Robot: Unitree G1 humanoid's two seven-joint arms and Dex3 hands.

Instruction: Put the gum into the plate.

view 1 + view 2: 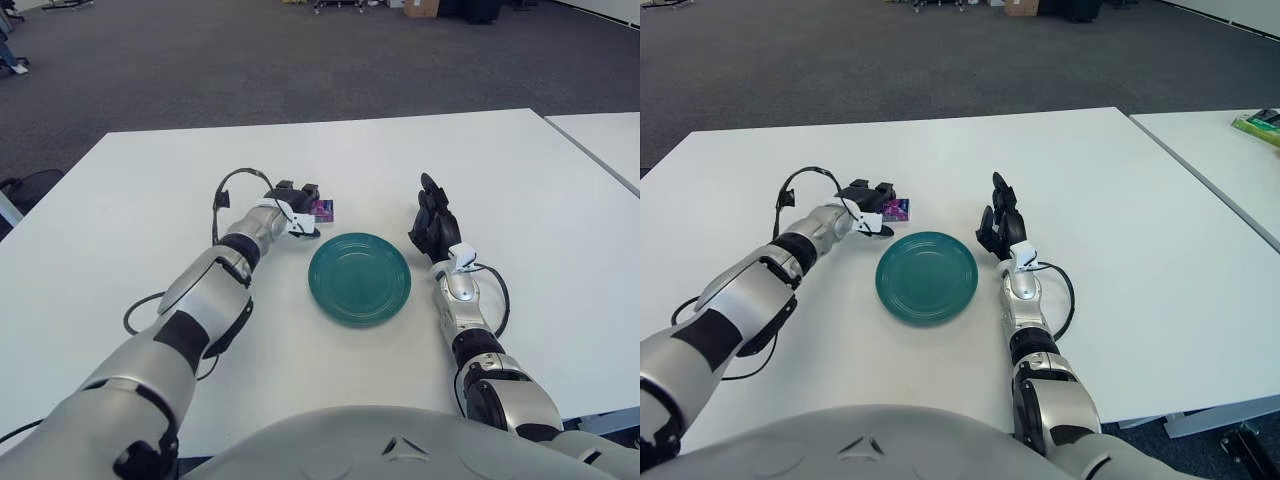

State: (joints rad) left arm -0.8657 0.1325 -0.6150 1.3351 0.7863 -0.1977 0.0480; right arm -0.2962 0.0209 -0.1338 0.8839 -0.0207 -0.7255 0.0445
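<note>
White table (140, 190) on grey carpet, left robot hand (293, 205) touching gum (321, 208), grip unclear, plate (359, 277) nearby

My L arm reaches fwd and inward over the bench, elbow bent, forearm angled toward centre, black cable looped off the wrist. L hand (296, 203) sits at the far end w/ dark fingers (309, 192) curled around a small purple packet, which shows just past the fingertips. R arm comes up from the lower right, forearm near straight ahead, cable curling beside the wrist. R hand (434, 222) is raised on its wrist, black fingers (427, 186) loosely extended, pointing away from me, holding nothing. My torso shell fills the bottom edge.
</note>
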